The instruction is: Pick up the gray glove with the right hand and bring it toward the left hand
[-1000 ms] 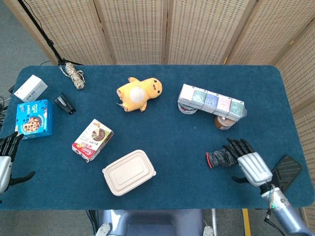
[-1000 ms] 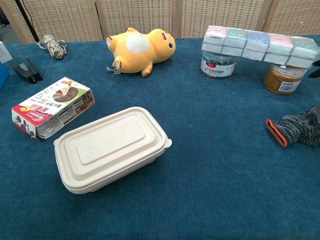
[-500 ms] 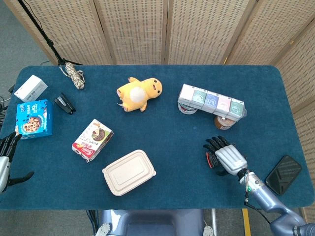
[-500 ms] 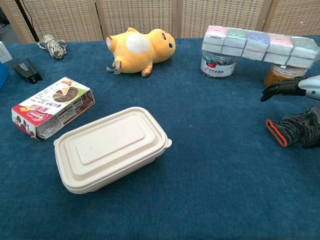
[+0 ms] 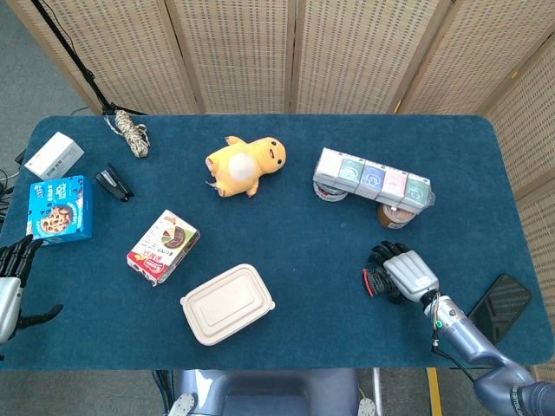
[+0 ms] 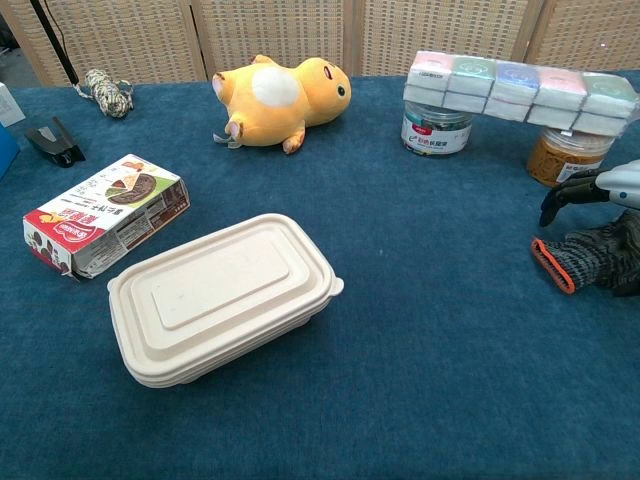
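Note:
The gray glove point(image 5: 375, 282) with a red cuff lies flat on the blue table near the front right; in the chest view the glove point(image 6: 590, 255) shows at the right edge. My right hand point(image 5: 406, 271) hangs over it with its dark fingers bent down. In the chest view the right hand point(image 6: 605, 187) hovers just above the glove, gripping nothing. My left hand point(image 5: 10, 286) waits at the far left front edge, fingers spread and empty.
A brown jar point(image 5: 395, 217) and a row of tissue packs point(image 5: 373, 178) stand just behind the glove. A black phone point(image 5: 499, 305) lies to the right. A beige lunch box point(image 5: 227, 303), a snack box point(image 5: 163, 246) and a yellow plush point(image 5: 243, 165) lie between the hands.
My right hand swung left from beside the glove to above it, then drew back slightly to the right. The glove has not moved. The left hand is nearly still.

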Robot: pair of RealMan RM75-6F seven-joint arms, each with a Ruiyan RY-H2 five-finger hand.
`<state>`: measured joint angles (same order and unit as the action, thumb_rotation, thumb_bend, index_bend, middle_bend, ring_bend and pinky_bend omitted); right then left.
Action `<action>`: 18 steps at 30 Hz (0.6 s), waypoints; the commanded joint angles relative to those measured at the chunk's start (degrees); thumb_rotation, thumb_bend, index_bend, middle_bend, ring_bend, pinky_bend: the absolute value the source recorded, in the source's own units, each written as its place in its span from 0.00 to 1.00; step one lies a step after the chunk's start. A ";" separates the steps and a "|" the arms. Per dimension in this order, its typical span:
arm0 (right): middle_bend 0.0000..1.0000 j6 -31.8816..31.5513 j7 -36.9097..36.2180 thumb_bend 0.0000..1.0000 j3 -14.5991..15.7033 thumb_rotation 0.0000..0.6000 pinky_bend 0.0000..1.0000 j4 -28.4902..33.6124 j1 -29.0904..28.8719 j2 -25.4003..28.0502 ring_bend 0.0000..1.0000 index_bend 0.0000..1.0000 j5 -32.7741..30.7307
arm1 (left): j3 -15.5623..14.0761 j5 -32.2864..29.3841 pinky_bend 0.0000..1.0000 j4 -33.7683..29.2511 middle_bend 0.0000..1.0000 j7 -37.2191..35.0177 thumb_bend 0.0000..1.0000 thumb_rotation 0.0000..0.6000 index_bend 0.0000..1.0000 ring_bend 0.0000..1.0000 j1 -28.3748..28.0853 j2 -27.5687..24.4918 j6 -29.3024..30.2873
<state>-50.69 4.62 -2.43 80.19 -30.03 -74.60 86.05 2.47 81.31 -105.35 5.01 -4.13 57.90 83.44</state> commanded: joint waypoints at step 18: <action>0.49 -3.88 -10.18 0.51 1.66 1.00 0.42 -5.05 0.41 -2.52 0.39 0.56 1.05 | -0.20 1.03 0.00 0.41 0.00 -1.74 0.00 1.00 0.00 0.00 0.03 -0.10 0.13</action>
<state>-54.06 -4.90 -0.93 75.31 -29.79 -77.00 86.80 2.26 82.36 -104.95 3.29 -4.06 57.81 83.62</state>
